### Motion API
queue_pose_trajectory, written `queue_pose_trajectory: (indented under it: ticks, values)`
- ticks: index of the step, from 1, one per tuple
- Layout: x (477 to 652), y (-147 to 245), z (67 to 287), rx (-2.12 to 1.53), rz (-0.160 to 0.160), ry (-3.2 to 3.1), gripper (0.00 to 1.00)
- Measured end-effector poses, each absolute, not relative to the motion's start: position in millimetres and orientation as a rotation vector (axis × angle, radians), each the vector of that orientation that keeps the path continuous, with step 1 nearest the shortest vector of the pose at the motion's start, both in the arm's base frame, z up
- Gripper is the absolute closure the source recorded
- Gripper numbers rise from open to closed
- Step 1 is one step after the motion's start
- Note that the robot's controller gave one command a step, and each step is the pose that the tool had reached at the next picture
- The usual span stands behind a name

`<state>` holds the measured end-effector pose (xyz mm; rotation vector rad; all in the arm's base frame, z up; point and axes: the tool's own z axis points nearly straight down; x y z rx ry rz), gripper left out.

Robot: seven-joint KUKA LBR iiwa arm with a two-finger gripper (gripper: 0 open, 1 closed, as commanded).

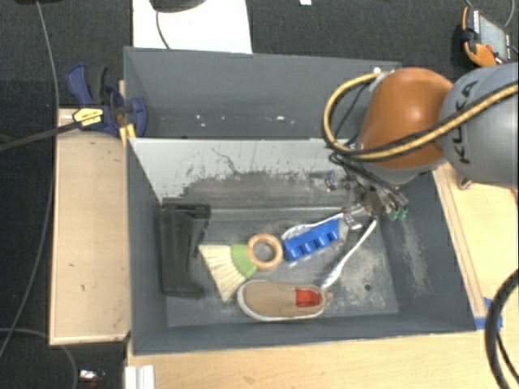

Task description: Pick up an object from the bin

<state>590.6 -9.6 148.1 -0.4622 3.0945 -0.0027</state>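
One each: black block [182, 250] at the bin [243, 96] left wall, green brush [227, 266], tape ring [264, 251], blue comb [312, 241], tan shoe [280, 300] near front edge. My hand [361, 211] beside comb; open or closed, I cannot tell.

Single overhead camera, slightly oblique, whole bin [243, 96] framed.

Even, moderate overhead light.
The bin's [243, 164] far inner wall reads palest; short, soft shadows lie here and there across its floor.

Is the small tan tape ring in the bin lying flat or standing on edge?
Lying roughly flat: the tan tape ring shows its round hole facing up, beside the green-handled brush.
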Motion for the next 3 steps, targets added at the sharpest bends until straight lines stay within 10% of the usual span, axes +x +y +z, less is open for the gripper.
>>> queue_pose_trajectory:
  ticks: [1,2,3]
  values:
    - [590.9,-12.1,74.0,-0.301,0.004,3.130,0.00]
    - [590.1,-15.1,70.6,-0.483,-0.003,3.090,0.00]
    - [591.9,-11.9,74.7,-0.311,0.005,3.123,1.00]
